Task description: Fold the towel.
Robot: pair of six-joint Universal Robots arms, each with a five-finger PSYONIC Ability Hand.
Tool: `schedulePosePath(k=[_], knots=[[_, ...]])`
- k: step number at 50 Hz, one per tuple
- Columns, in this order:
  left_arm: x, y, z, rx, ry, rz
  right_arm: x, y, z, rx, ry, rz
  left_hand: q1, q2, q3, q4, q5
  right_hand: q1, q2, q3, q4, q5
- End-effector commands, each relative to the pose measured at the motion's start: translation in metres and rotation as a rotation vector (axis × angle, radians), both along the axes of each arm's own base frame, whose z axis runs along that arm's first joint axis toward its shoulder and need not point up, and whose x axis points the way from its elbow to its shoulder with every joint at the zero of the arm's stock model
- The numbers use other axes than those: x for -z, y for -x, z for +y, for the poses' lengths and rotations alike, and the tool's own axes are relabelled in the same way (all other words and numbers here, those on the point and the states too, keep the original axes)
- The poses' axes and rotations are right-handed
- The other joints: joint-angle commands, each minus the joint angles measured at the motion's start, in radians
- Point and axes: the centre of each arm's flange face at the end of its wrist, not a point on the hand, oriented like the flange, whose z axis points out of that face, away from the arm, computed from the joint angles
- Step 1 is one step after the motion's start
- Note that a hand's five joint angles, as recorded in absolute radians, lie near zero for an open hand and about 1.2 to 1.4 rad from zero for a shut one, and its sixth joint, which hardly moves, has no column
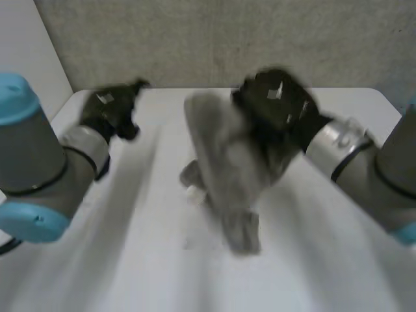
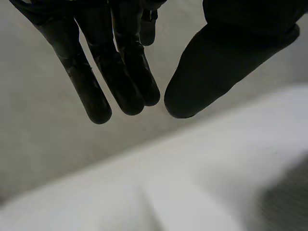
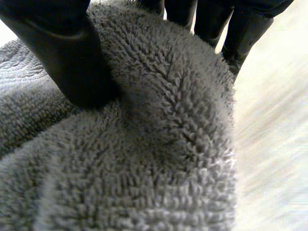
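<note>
The grey towel [image 1: 224,182] hangs bunched over the middle of the white table [image 1: 130,260], pinched between the thumb and fingers of the right hand [image 1: 279,107]. The left hand [image 1: 110,114] is empty, with straight relaxed fingers, well apart from the cloth. No neat fold is visible, so I judge that almost all the folding remains.

The head camera sits behind and between the arms, looking down over the white surface [image 1: 130,260] toward the far wall [image 1: 214,39], far enough back to take in the left hand [image 1: 110,114], the right hand [image 1: 276,107] and the grey towel [image 1: 224,169]. The left wrist camera looks along its own palm, with that hand close to the lens, onto the same surface and wall. The right wrist camera sits tight against the towel, which it shares with the head view.
</note>
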Motion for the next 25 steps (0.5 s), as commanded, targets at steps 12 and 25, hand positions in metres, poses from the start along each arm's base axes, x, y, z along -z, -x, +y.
schedulePosePath(k=[12,25], knots=[[0.059,0.013,0.042,0.098,-0.143,0.029,0.040,-0.001,-0.017,-0.056,-0.329,0.034,1.217,0.180,0.180,0.180,0.184,-0.024,-0.044,-0.052,-0.078,-0.020],[0.076,0.028,0.035,0.218,-0.183,0.031,0.010,0.007,0.010,-0.065,-0.345,0.037,0.061,-0.977,-0.976,-0.976,-0.973,-0.027,-0.047,-0.055,-0.081,-0.023]])
